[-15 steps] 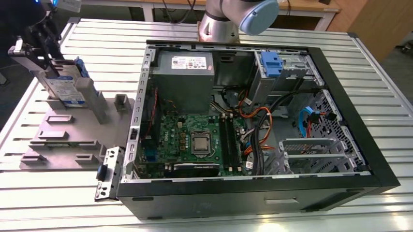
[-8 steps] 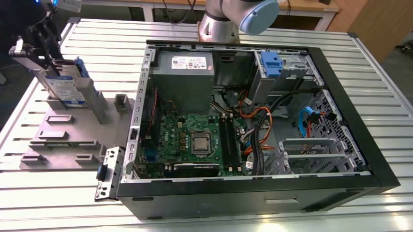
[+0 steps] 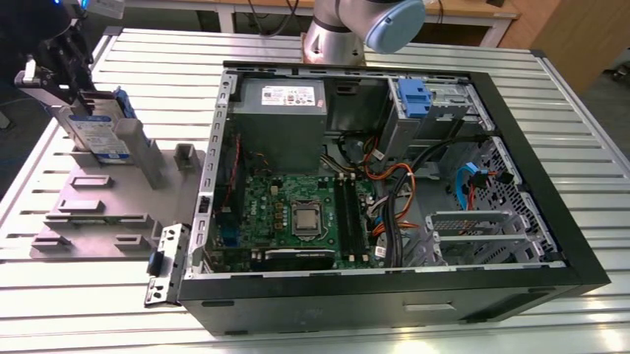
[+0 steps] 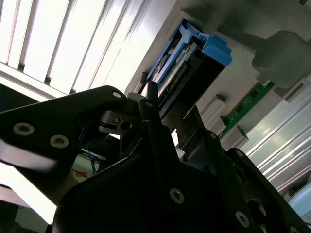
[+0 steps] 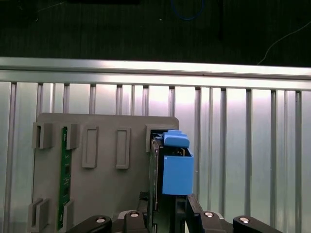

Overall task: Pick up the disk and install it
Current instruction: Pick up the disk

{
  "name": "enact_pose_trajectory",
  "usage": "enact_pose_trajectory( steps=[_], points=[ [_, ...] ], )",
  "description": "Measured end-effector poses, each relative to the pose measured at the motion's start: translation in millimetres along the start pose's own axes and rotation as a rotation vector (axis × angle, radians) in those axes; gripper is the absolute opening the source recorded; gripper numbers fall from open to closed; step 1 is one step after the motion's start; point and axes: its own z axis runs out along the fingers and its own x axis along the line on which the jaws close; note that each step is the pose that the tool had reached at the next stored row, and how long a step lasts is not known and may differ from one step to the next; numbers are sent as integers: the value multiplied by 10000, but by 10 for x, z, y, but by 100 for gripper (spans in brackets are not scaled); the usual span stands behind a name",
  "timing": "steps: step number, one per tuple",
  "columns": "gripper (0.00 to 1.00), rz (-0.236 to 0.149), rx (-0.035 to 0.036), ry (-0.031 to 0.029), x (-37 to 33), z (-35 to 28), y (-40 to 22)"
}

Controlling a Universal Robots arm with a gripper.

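My end effector [image 5: 167,213] right up on disk [image 5: 177,170], can't tell if clamped or loose. Disk directly ahead of it, upright in slot of grey holder [image 5: 107,194] on bench [image 5: 243,145]. PC case [image 3: 551,243] well off to side.

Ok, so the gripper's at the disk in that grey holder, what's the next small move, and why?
Probably a short, straight lift out of the grey holder, provided the hold is secure, which the pictures don't settle. The disk stands on edge in a slot of that holder, and the gripper is right at it, so any sideways motion could jam it against the slot walls.
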Motion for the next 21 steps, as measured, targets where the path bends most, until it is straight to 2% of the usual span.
enact_pose_trajectory(
  steps=[9, 11, 12, 21],
  points=[
    [42, 0, 0, 0, 0, 0, -2],
    [41, 0, -1, 1, 0, -1, -2],
    [35, 0, -1, 1, 0, -1, -2],
    [35, 0, 0, 0, 0, 0, -4]
  ],
)
